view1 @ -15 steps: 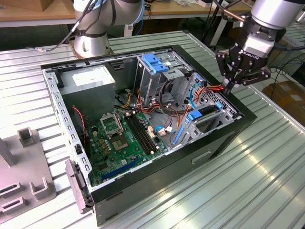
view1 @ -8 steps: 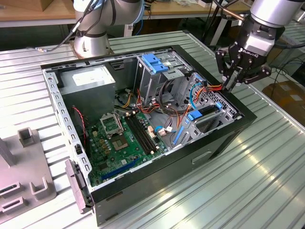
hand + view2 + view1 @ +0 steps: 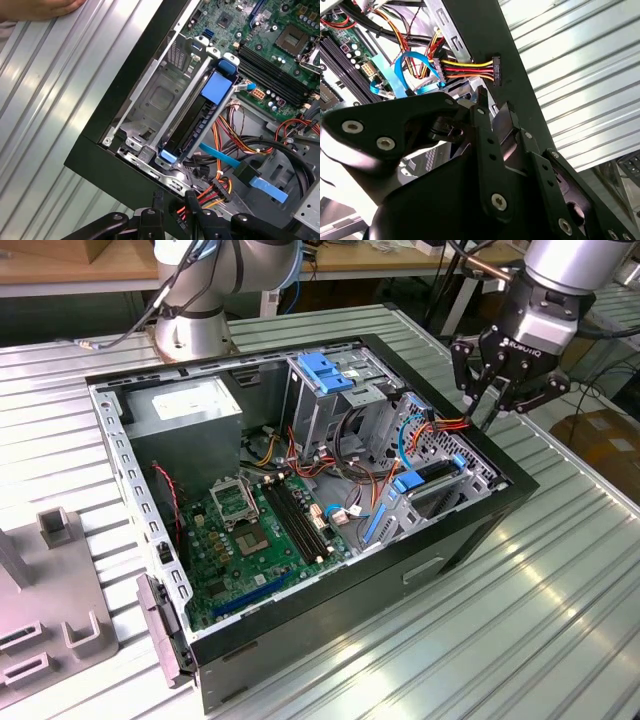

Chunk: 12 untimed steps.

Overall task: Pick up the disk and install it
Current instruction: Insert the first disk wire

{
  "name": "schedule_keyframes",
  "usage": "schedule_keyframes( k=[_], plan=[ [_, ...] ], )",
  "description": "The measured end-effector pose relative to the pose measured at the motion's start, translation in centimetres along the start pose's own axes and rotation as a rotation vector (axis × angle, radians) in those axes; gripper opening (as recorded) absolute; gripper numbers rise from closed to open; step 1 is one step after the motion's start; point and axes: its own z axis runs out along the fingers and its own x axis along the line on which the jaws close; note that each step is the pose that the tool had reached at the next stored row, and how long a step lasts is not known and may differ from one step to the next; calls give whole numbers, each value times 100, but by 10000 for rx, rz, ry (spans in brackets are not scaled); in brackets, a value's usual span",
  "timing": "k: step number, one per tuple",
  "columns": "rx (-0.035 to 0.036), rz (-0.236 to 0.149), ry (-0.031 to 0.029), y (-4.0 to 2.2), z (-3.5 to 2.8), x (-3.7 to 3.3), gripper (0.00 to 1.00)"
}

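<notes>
The disk [image 3: 436,476] sits on edge in the metal drive bay at the near corner of the open computer case [image 3: 470,535], right of centre in the exterior view. In the first wrist view the disk [image 3: 194,124] shows a dark narrow side framed by blue plastic rails, with a broad blue tab at one end. The gripper [image 3: 487,418] hovers over the case rim beside the orange-and-yellow power cable [image 3: 470,67]. Its fingertips [image 3: 480,96] stand slightly apart, gripping nothing.
</notes>
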Motion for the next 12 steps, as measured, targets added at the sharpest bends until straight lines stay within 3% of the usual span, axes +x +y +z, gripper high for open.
schedule_keyframes(
  k=[8,12],
  plan=[
    [62,-1125,-33,-23,21,-24,31],
    [65,-1183,-33,-27,25,-26,31]
  ],
)
